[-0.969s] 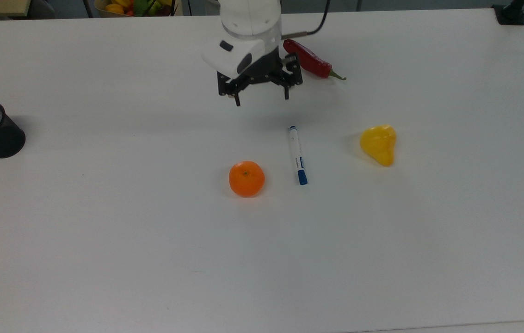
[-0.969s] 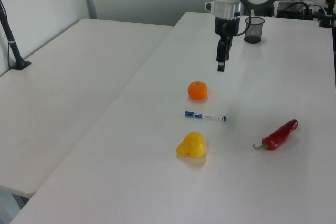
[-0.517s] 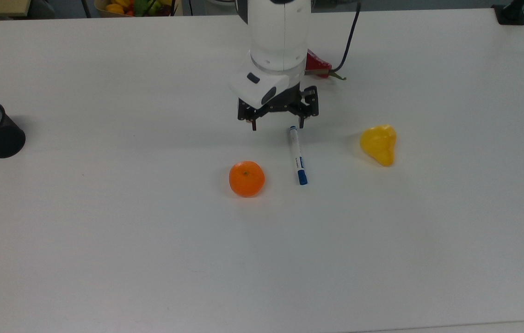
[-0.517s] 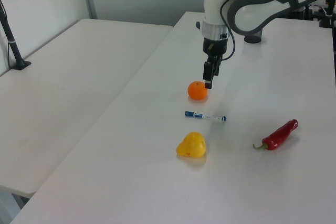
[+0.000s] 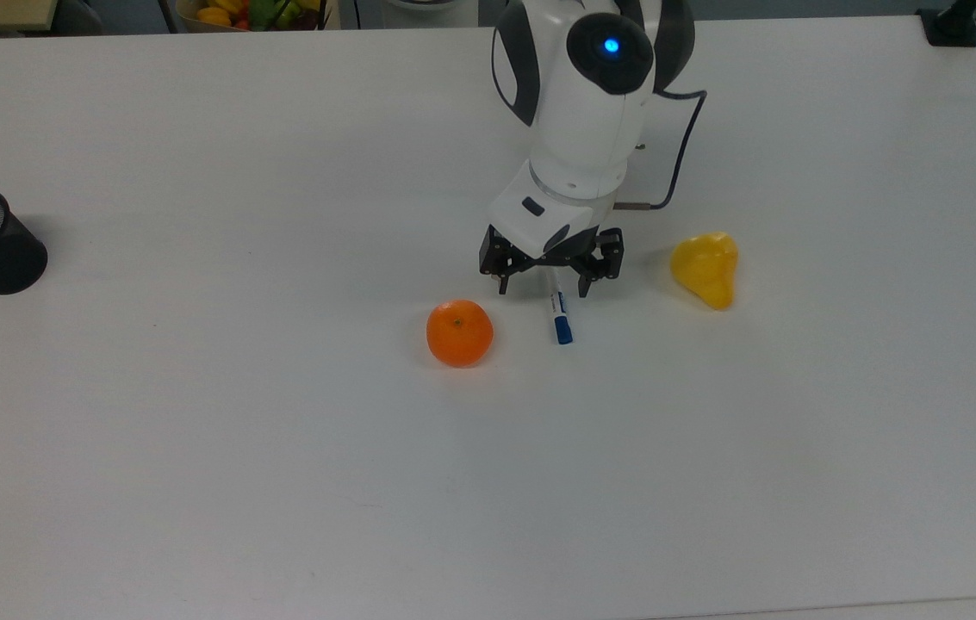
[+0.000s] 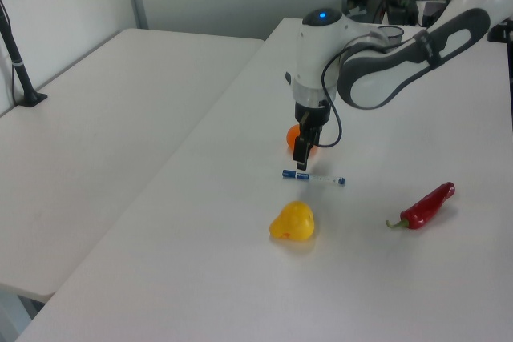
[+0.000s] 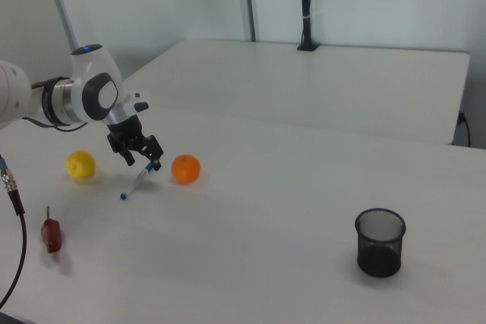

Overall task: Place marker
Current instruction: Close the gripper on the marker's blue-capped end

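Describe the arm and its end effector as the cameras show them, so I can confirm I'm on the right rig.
The arm is glossy white with dark grey joint sections, and a blue light glows on its round cap. A thin black cable loops off its side. The end effector is black, with two slim fingers under a white housing.

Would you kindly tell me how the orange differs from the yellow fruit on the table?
The orange is round and orange; the yellow fruit is pear-shaped, tapering to one end. In the top view, the orange lies left of the marker, the yellow fruit right of it and farther up. Both rest on the white table, untouched by the gripper.
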Tool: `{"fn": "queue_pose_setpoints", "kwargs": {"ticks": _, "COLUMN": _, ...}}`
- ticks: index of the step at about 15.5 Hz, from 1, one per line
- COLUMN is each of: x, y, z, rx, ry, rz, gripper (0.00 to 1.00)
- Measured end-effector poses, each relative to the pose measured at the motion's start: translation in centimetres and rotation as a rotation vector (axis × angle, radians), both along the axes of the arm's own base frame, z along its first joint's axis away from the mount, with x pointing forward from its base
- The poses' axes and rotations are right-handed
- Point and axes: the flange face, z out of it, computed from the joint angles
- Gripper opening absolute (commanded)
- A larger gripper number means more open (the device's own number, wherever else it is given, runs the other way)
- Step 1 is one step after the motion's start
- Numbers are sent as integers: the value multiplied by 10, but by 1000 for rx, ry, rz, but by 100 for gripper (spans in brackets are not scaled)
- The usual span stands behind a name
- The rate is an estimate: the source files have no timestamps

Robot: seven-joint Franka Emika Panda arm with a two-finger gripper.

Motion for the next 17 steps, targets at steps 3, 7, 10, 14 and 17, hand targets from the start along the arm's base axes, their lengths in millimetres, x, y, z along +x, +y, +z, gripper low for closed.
{"fn": "queue_pose_setpoints", "kwargs": {"ticks": 3, "x": 5, "y": 1, "z": -14, "rx": 4, "ry": -18, "rz": -2, "gripper": 100}}
{"fn": "queue_pose_setpoints", "kwargs": {"ticks": 7, "x": 9, "y": 4, "z": -23, "rx": 22, "ry": -49, "rz": -49, "gripper": 86}}
{"fn": "queue_pose_setpoints", "kwargs": {"ticks": 10, "x": 9, "y": 12, "z": -29, "rx": 35, "ry": -59, "rz": -53, "gripper": 58}}
{"fn": "queue_pose_setpoints", "kwargs": {"ticks": 14, "x": 7, "y": 17, "z": -28, "rx": 38, "ry": -60, "rz": -44, "gripper": 7}}
{"fn": "queue_pose_setpoints", "kwargs": {"ticks": 17, "x": 8, "y": 18, "z": -27, "rx": 39, "ry": -64, "rz": -43, "gripper": 0}}
